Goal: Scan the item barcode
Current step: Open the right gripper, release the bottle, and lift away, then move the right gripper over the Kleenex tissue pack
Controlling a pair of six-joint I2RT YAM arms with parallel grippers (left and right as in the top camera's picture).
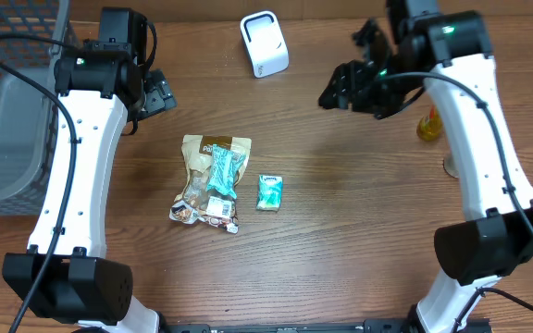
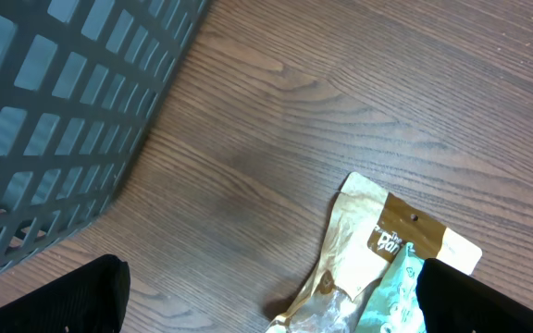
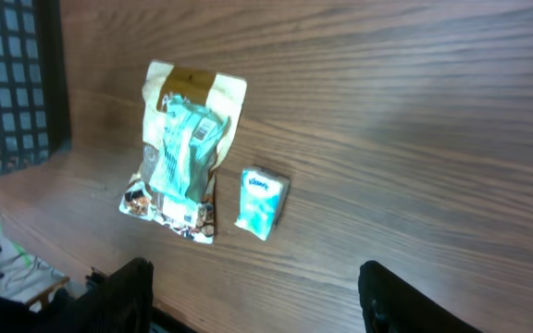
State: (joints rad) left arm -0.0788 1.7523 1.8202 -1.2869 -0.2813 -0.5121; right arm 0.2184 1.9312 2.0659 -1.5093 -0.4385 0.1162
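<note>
Left gripper (image 1: pixel 160 92), wide and empty, hangs nearest the snack bag (image 1: pixel 213 176), which lies lengthwise back towards its base; right gripper (image 1: pixel 333 95), also parted, sits farther off.

One bag (image 1: pixel 194 178), one teal packet (image 1: pixel 221 172), one tissue pack (image 1: pixel 268 191), one scanner (image 1: pixel 264 43).

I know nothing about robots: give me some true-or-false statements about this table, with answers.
1. A teal packet lies on the tan snack bag. True.
2. The tissue pack sits in the basket. False: it lies on the table beside the snack bag.
3. The right end effector holds the white scanner. False: it is empty; the scanner stands on the table.
4. The left end effector is open. True.
</note>
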